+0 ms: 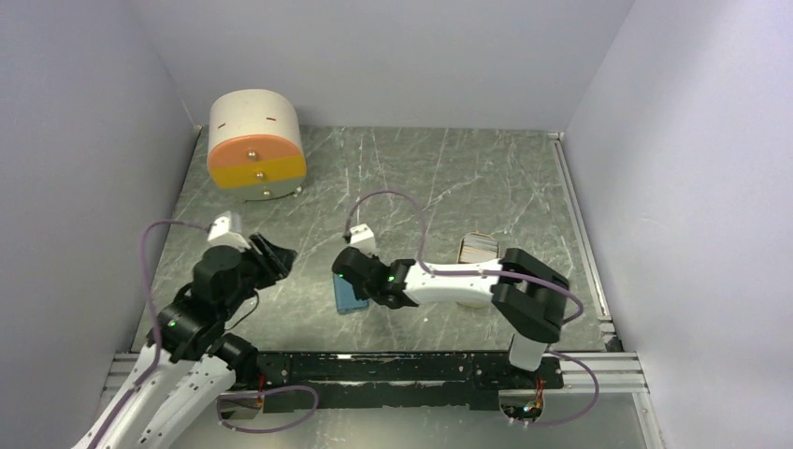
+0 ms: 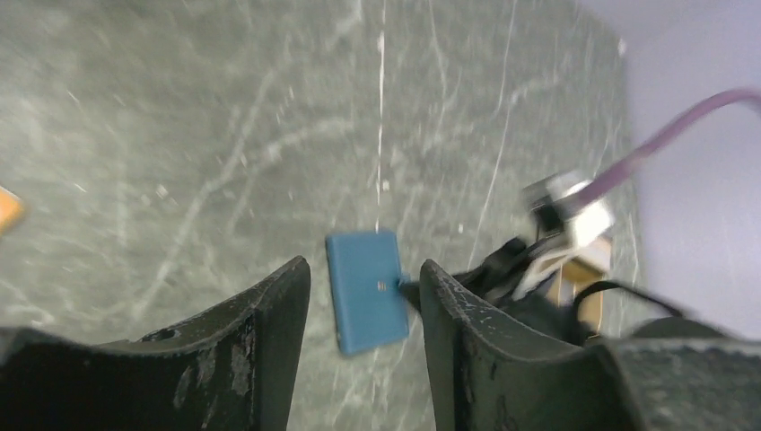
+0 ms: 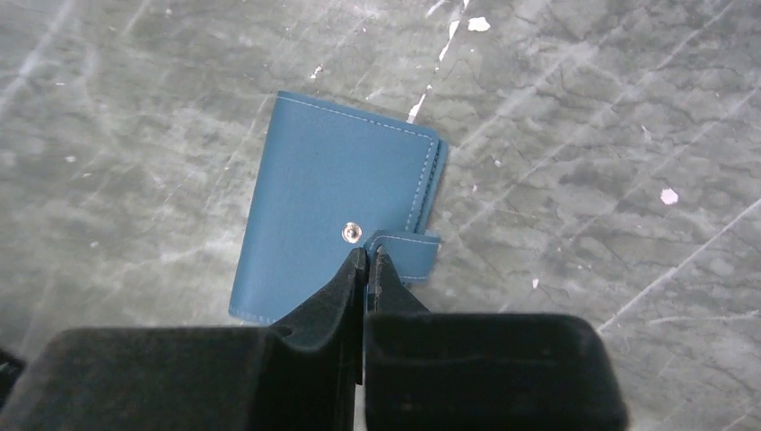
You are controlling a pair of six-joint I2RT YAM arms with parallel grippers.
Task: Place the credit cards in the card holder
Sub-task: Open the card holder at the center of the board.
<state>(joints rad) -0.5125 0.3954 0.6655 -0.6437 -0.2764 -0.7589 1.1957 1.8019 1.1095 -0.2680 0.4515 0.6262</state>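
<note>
Bench (image 1: 449, 178) from above: card holder (image 1: 346, 299) lies folded at my right jaws, no card showing; the tray (image 1: 475, 248) behind my forearm holds something pale. Left wrist: left jaws released, empty, short of the holder. Right wrist: right jaws clenched tip-to-tip at the unsnapped tab (image 3: 408, 254). Opening is in hand, I judge; next, lift the cover.
</note>
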